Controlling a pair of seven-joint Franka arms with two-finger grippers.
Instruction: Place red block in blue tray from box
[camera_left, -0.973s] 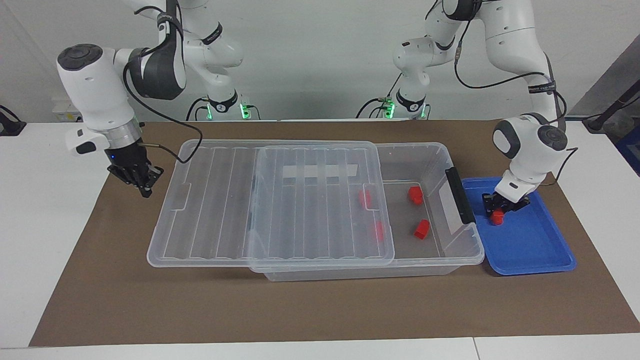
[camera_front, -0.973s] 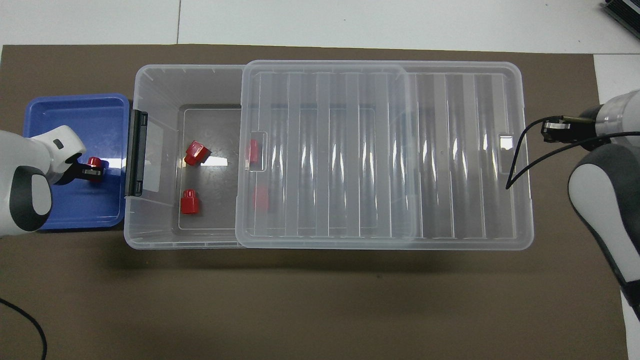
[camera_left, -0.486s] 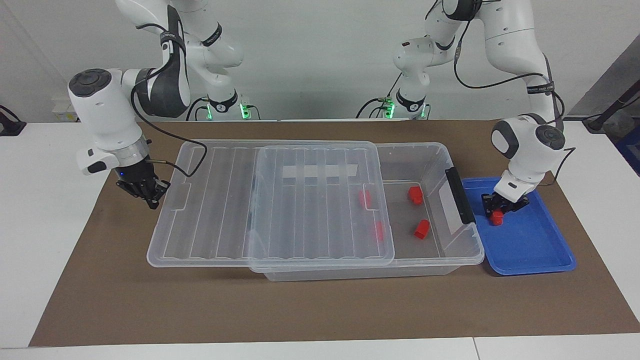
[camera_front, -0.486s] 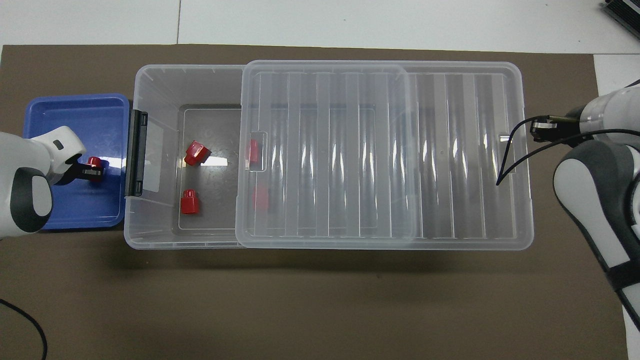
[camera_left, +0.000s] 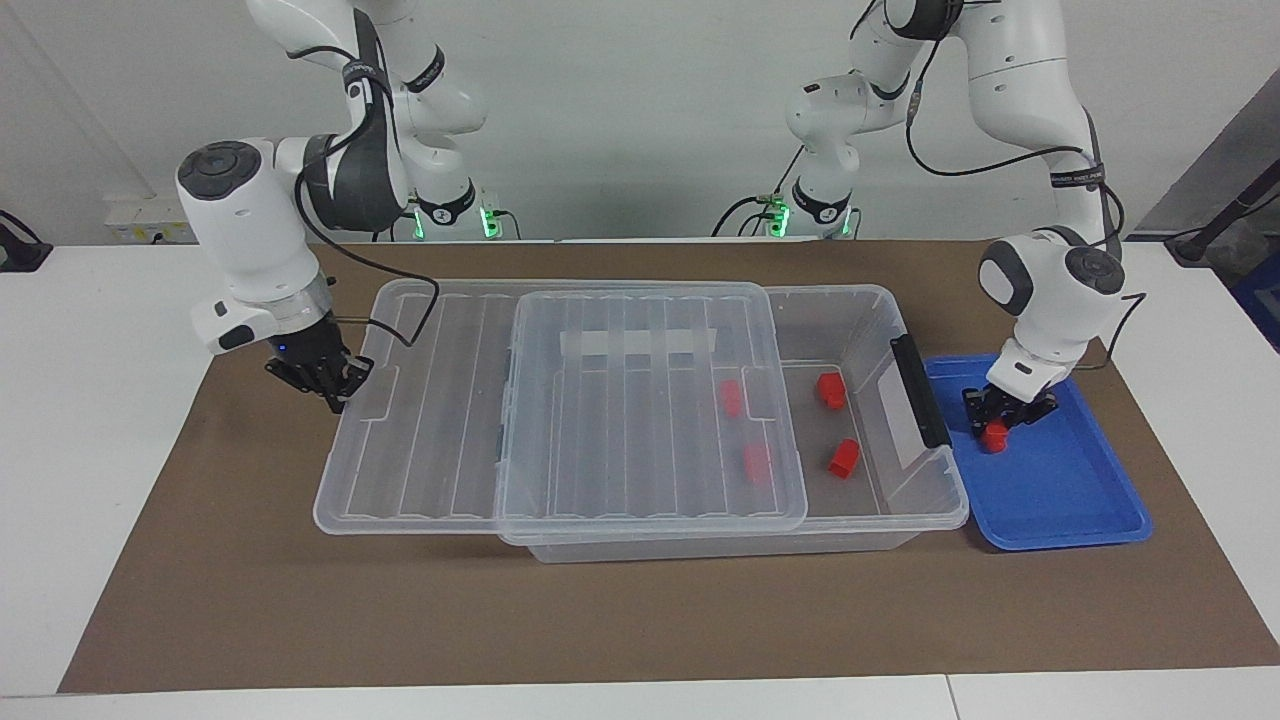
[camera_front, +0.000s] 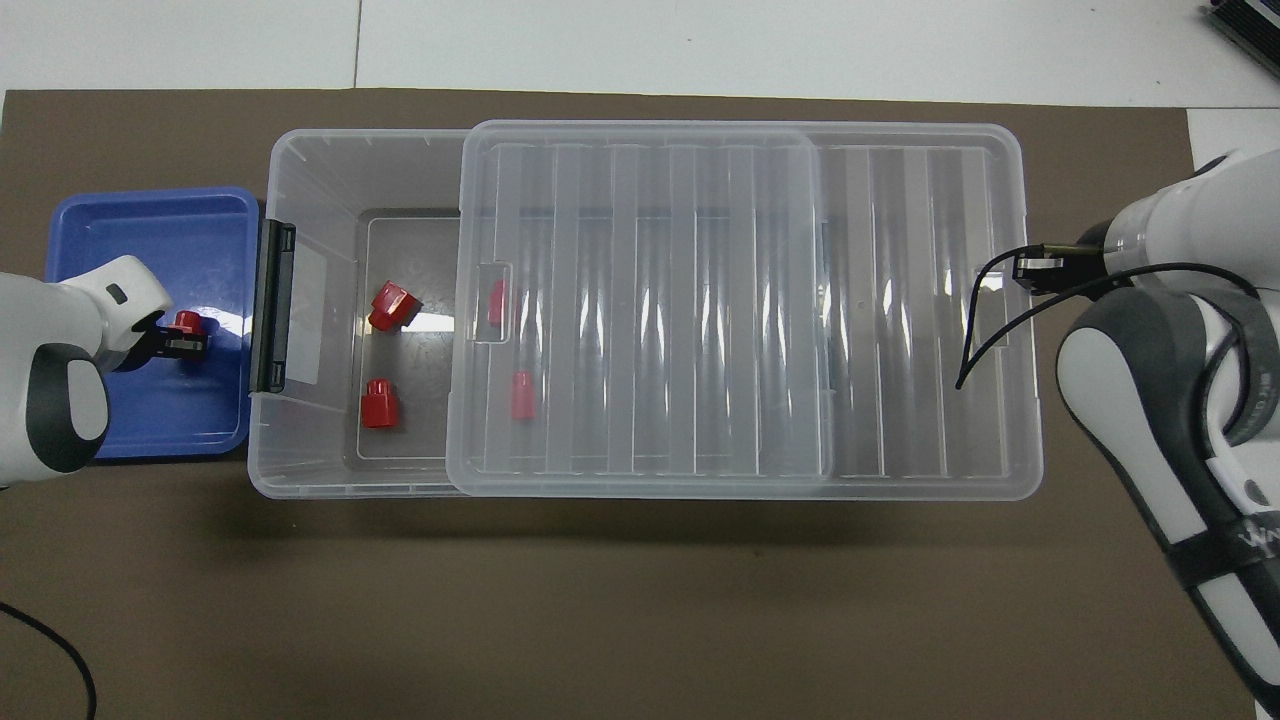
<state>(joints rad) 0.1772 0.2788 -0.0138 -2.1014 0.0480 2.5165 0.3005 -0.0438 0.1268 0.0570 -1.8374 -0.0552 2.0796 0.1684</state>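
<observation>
left gripper (camera_left: 1008, 418) clamped on red block (camera_left: 994, 434), low inside blue tray (camera_left: 1080, 500), block directly below fingertips | right gripper (camera_left: 330, 385) shut, empty, at lid (camera_left: 560, 400) edge of box (camera_left: 860, 310) | left arm nearer tray; release due

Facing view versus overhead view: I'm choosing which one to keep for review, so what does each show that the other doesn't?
Only the facing view shows both arm bases; both views show the left gripper down over the blue tray, shut on the red block. Both show the two blocks under the lid, the overhead view from above. Both show the box partly uncovered, two exposed blocks and the right gripper, shut, at the lid's end.
</observation>
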